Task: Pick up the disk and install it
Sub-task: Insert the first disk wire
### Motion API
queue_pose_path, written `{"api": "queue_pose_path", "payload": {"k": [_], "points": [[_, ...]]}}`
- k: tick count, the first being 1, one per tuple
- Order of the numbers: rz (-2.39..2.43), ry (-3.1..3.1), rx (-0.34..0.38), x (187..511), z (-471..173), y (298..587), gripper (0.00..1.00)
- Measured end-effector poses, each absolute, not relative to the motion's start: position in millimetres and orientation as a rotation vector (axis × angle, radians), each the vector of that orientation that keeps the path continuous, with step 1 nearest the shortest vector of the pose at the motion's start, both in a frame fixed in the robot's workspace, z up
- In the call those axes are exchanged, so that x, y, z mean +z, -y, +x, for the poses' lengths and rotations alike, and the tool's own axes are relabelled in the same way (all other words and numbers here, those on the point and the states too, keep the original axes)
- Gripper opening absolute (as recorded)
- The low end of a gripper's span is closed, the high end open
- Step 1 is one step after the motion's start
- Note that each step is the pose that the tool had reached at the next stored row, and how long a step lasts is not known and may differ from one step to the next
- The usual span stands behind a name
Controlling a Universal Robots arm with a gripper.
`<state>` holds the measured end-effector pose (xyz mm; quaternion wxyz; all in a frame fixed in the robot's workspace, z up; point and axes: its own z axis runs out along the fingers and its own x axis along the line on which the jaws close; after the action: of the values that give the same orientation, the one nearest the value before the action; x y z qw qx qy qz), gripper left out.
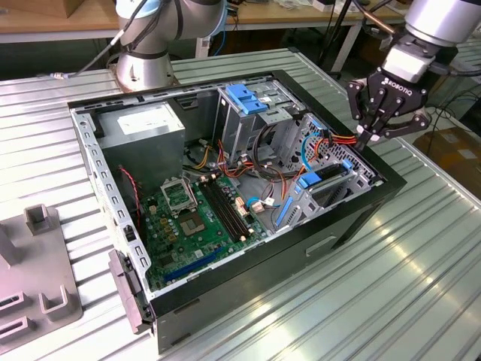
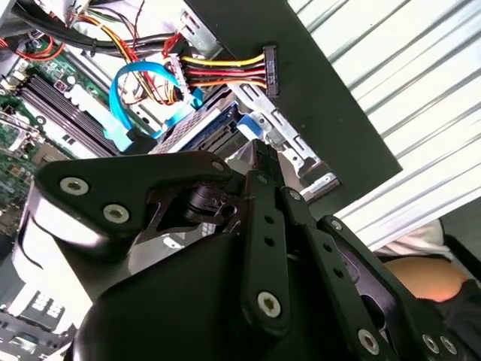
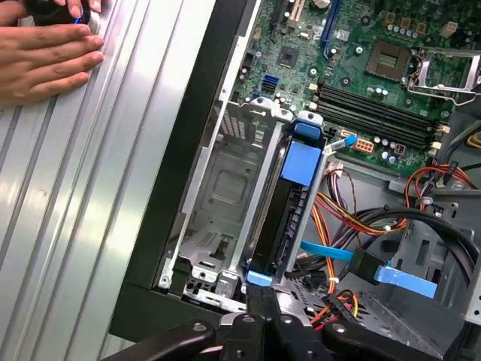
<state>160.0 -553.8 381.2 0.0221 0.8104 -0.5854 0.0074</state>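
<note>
1. The disk (image 3: 282, 218) stands on edge in a slot of the metal drive bay (image 3: 225, 188), its dark body framed by the blue carrier bracket, with a blue tab at each end
2. In the exterior view the bay sits inside the open computer case (image 1: 361, 218), at the corner toward the exterior view's right
3. The gripper (image 1: 368, 139) hangs over that corner, pointing down; its jaws are closed together with nothing between them
4. In the first wrist view the fingertips are just beside the near blue end of the disk's bracket; whether they touch it cannot be told
5. A flat blue data cable (image 3: 331, 252) runs just beside the disk on the side away from the case wall
6. A power connector (image 2: 269, 69) with yellow, red and black wires lies against the case's black rim in the second wrist view
7. The green motherboard (image 3: 361, 83) lies on the case floor beyond the bay, with the grey power supply (image 1: 143, 128) at the far corner
8. A second bay topped by a blue latch (image 1: 248, 98) stands at the back of the case
9. The case rests on a ribbed metal table (image 1: 421, 286)
10. A grey fixture (image 1: 45, 286) sits on the table at the exterior view's left, well apart from the case
11. A person's hand (image 3: 45, 53) rests flat on the table outside the case
</note>
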Motion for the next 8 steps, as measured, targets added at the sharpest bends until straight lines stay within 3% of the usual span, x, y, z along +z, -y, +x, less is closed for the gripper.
{"api": "queue_pose_path", "payload": {"k": [8], "points": [[2.532, 1.784, 0.024, 381.2, 171.6, 547.9, 0.1]]}}
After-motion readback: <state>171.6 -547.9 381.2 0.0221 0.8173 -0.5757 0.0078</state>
